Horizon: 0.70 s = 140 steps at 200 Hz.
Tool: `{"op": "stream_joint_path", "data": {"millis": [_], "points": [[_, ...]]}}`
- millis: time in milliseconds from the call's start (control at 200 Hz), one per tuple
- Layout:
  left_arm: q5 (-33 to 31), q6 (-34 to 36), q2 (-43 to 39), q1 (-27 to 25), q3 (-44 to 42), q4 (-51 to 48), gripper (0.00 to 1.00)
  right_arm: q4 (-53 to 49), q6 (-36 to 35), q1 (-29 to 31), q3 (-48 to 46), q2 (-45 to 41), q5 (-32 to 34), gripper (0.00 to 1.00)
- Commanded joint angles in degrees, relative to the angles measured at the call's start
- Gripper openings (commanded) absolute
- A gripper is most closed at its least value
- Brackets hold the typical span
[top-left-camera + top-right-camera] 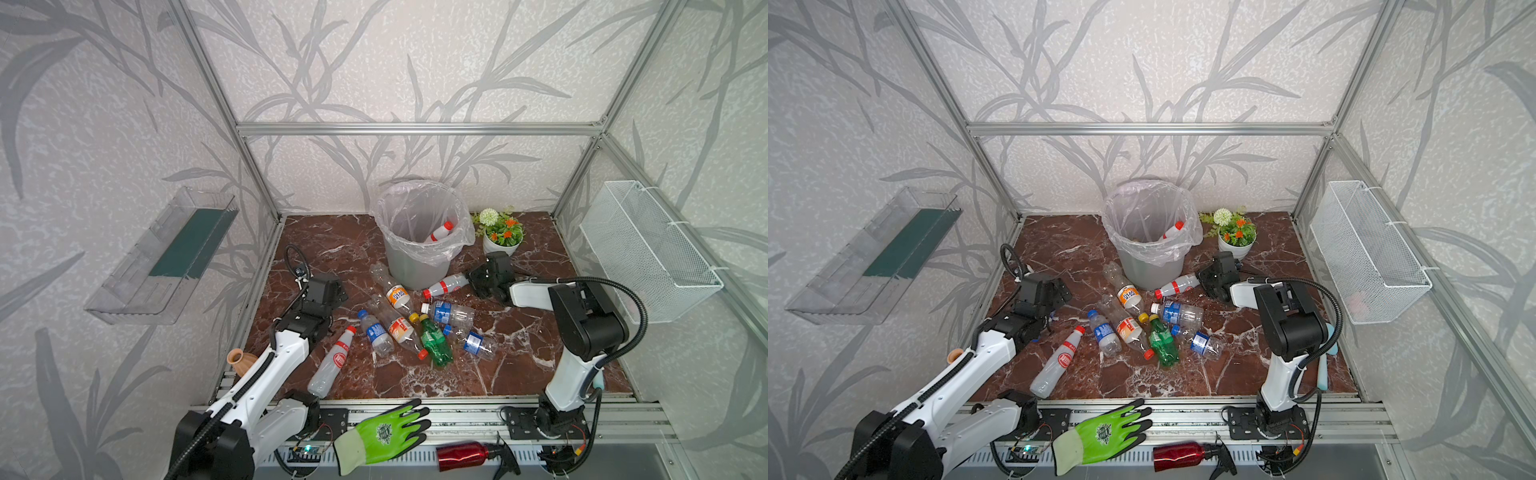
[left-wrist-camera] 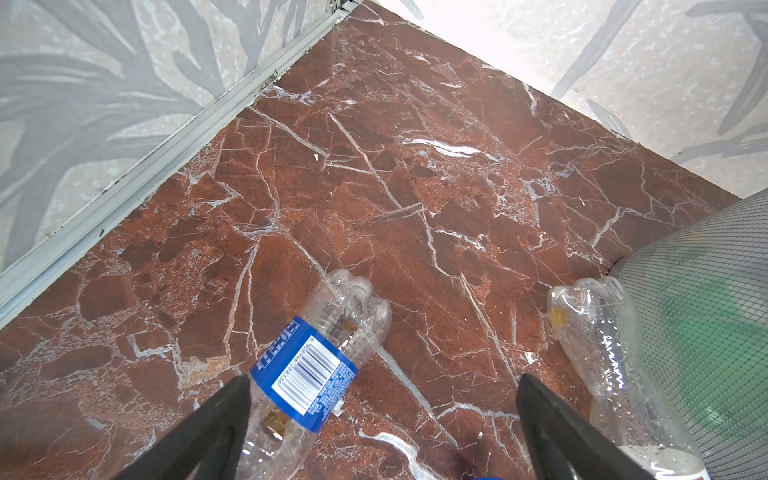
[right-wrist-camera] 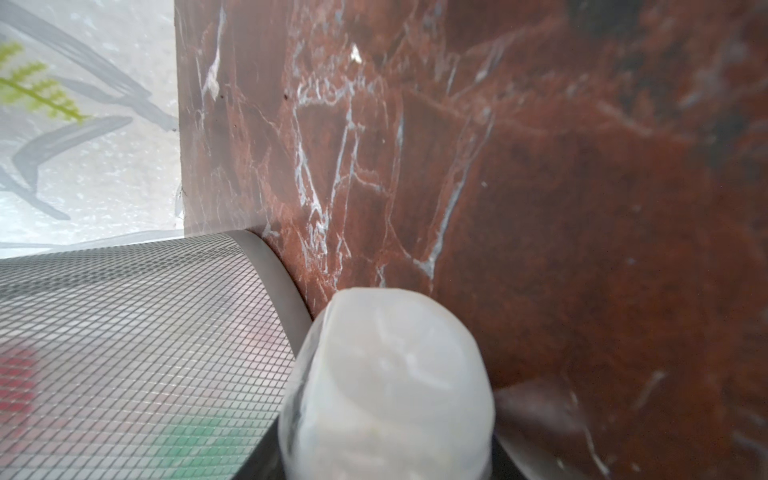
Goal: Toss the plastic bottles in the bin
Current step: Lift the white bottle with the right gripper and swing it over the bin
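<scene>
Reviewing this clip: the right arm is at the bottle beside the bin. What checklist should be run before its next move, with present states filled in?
1. Right end effector shut on the red-capped bottle: ok.
2. That bottle above the bin rim: not ok; it is down beside the bin's base.
3. Bin mouth free: ok; one binned bottle inside, room left.
4. Left end effector out of the way: ok; open over a blue-labelled bottle, left of the bin.
5. Flower pot clear of the lift: cannot tell; it stands close behind the right end effector.
</scene>
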Motion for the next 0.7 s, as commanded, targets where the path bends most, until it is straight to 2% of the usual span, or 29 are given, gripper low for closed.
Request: {"op": "stream_joint_path", "data": {"millis": [0,220,450,695], "points": [[-1.73,-0.43,-1.26,0.24,-0.62,-1.72,0.99,3.37,2.16,0.24,-1.39,0.46,0.72,0.44],[-1.94,-0.54,-2.07,0.28,-0.70,-2.35,0.99,3.72,-1.55,-0.92,-4.15,-7.59,1.52,0.44],[-2.32,-0.29,-2.12,0.44,-0.09,-2.50,0.99,-0.63,-8.45,-4.51,-8.76,-24.20,1.73,0.46],[-3.86,0.36,-2.32,0.72,1.61,-4.30,0.99,-11.90,-20.63,-8.64,-7.40,-45.41,8.34,0.49]]}}
